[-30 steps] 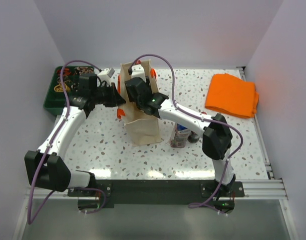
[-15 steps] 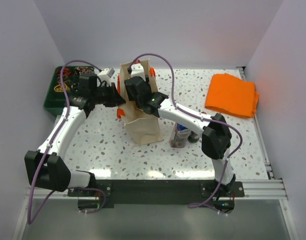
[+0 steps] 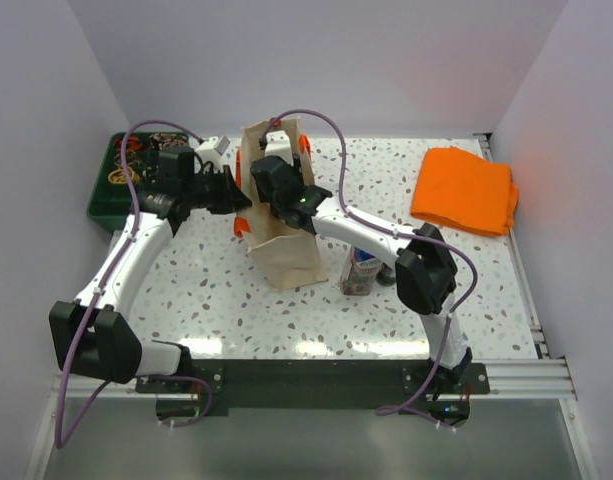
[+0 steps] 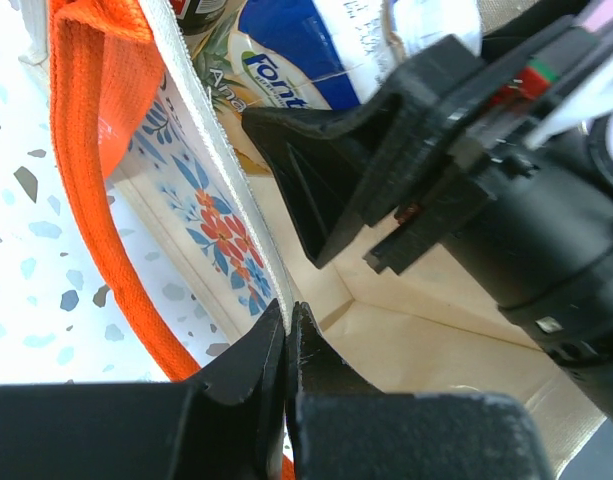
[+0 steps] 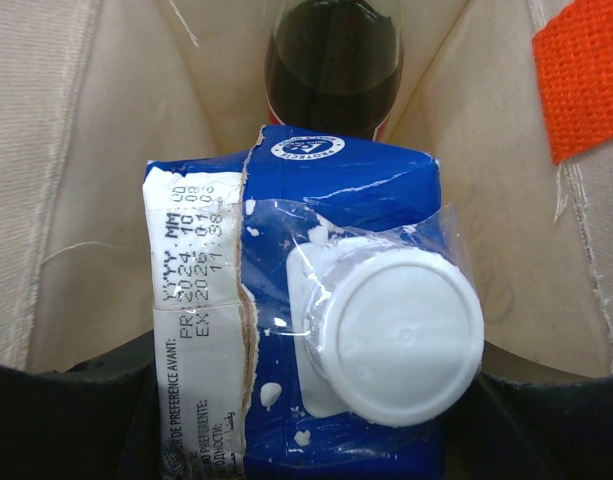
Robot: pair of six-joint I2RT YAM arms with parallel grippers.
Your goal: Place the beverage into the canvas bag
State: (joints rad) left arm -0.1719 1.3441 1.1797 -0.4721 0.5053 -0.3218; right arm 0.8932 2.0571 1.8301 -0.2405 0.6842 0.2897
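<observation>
The canvas bag [image 3: 286, 250] stands upright mid-table, beige with orange handles [image 4: 86, 150]. My left gripper [image 3: 236, 196] is shut on the bag's left rim [image 4: 248, 262], pinching the cloth between its fingertips [image 4: 286, 322]. My right gripper [image 3: 278, 186] is in the bag's mouth, shut on the beverage [image 5: 316, 330], a blue carton with a white cap [image 5: 391, 335]. The carton hangs inside the bag's walls [image 5: 66, 180]. A dark bottle [image 5: 333, 60] stands deeper in the bag, beyond the carton. In the left wrist view the carton [image 4: 306, 50] shows above the right gripper's black fingers [image 4: 316, 170].
Another drink container [image 3: 362, 272] stands on the table just right of the bag, partly under my right arm. A green tray [image 3: 104, 200] with items sits at the back left. A folded orange cloth [image 3: 464, 190] lies at the back right.
My right arm's elbow has shifted a little to the left, with the carton still held in the bag's mouth. The left arm has not moved.
</observation>
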